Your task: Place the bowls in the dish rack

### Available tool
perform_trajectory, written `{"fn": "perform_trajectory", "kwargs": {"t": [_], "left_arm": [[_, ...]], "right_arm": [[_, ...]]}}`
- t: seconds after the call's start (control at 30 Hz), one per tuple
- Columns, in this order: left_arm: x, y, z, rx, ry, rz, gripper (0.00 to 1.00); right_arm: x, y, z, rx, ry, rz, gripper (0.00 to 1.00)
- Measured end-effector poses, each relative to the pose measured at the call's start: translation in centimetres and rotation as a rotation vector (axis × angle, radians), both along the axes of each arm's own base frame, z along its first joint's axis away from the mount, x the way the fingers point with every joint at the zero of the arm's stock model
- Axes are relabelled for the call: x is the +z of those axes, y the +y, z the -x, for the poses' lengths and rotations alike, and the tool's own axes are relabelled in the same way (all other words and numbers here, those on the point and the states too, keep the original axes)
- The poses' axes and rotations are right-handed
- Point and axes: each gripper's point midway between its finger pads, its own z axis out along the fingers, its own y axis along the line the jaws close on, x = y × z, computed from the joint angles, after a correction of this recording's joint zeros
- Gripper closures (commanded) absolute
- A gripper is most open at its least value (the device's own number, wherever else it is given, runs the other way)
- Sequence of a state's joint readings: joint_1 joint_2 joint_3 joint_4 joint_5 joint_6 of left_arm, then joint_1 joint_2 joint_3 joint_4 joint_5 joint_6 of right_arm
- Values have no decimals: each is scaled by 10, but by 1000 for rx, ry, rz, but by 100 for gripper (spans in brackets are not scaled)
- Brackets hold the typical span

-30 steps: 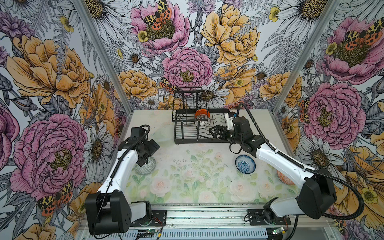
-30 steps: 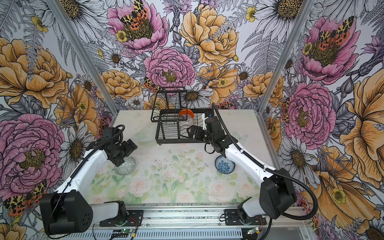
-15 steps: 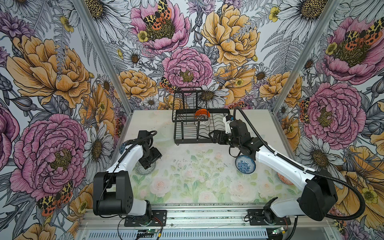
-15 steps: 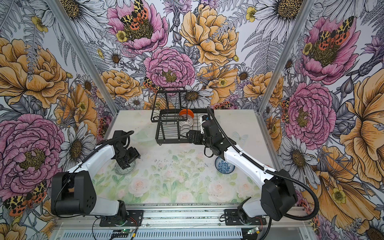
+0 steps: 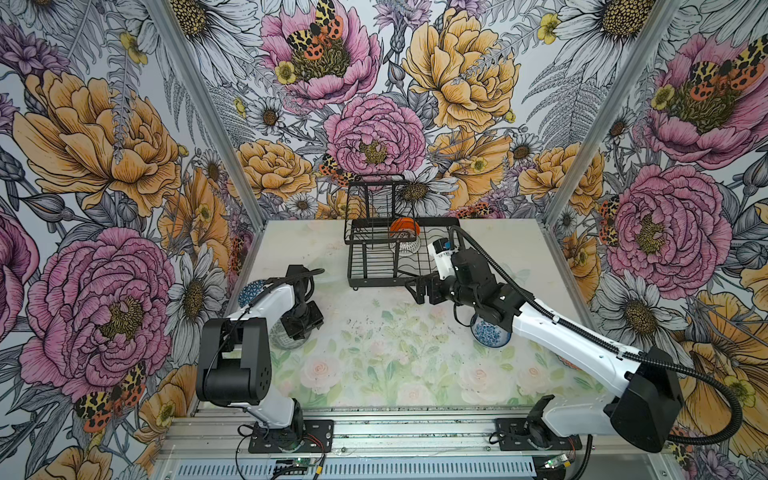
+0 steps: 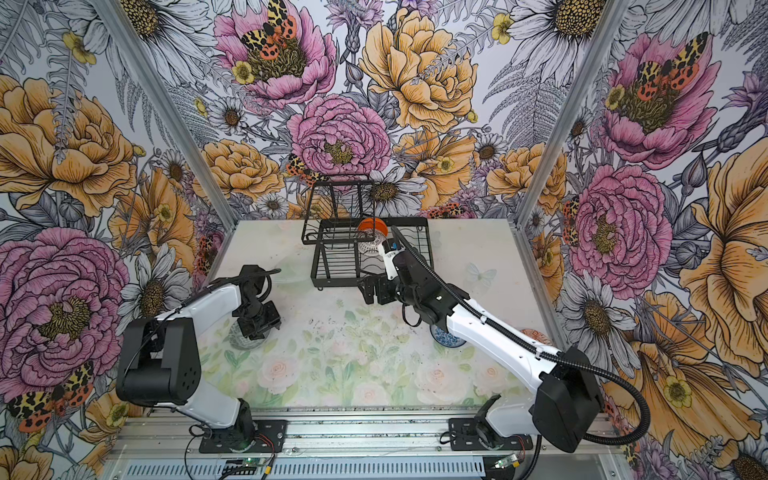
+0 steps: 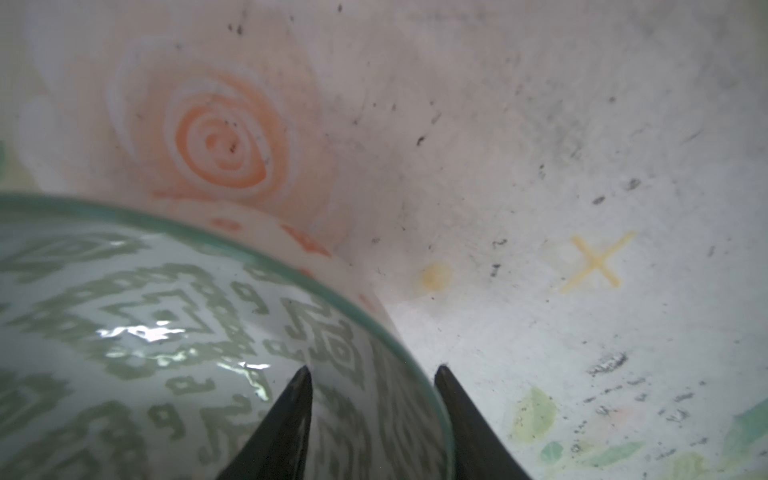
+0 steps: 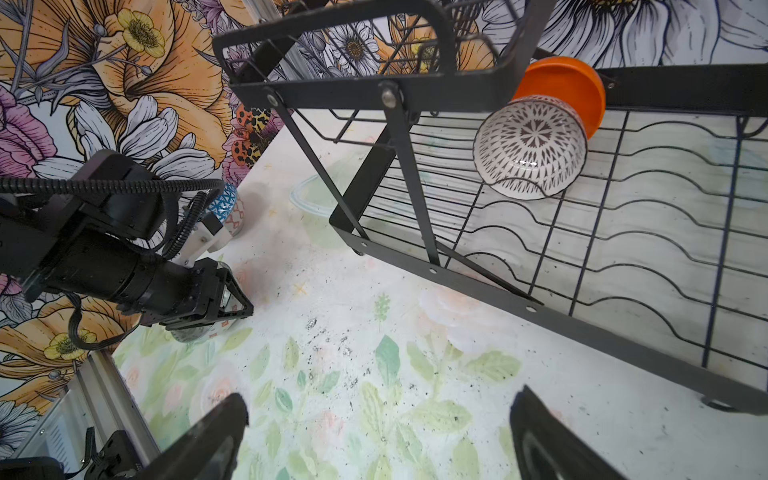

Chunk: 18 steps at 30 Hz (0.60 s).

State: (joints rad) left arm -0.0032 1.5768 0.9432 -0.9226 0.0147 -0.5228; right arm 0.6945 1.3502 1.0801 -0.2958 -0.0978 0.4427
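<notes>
Left tool (image 7: 372, 376) lowered, narrowing astride rim of grey-green bowl (image 7: 145, 332), right tool (image 8: 380, 399) backed off dish rack (image 8: 602, 333).

The left gripper (image 5: 300, 328) pointed down onto the rim of the grey-green bowl (image 5: 277, 341), and the blue geometric bowl (image 5: 250, 289) sat near it on its wall side. The right gripper (image 5: 415, 290) hovered just beside the dish rack's (image 5: 365, 272) front edge. Inside the rack beyond it stood the orange bowl (image 5: 405, 225) and the lattice bowl (image 5: 405, 246).

The black wire dish rack (image 5: 374, 266), with a raised basket tier, stands at the back of the counter (image 5: 395, 374). A plain orange bowl (image 5: 405, 225) and a white bowl with black lattice (image 5: 405, 248) lean on edge, touching, in its lower slots. On the counter sit a grey-green patterned bowl (image 7: 166, 332) and a blue geometric bowl (image 5: 251, 289) at the left, and a blue-white floral bowl (image 5: 490, 334) and a red-orange patterned bowl (image 6: 536, 333) at the right.
</notes>
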Motion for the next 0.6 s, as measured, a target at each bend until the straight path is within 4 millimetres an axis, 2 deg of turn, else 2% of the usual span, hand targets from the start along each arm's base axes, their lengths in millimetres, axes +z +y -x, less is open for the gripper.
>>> {"fn": "perform_trajectory", "kwargs": {"t": [0.13, 0.23, 0.43, 0.6], "left_arm": [[3, 2, -2, -27, 1, -13, 58], [6, 4, -6, -44, -11, -23, 69], [6, 5, -7, -73, -9, -30, 75], [7, 5, -8, -105, -8, -60, 87]], "right_arm": [[-5, 5, 3, 0, 3, 14, 1], [-8, 6, 3, -8, 3, 25, 1], [-20, 6, -2, -32, 16, 56, 1], [-22, 6, -3, -32, 15, 63, 1]]}}
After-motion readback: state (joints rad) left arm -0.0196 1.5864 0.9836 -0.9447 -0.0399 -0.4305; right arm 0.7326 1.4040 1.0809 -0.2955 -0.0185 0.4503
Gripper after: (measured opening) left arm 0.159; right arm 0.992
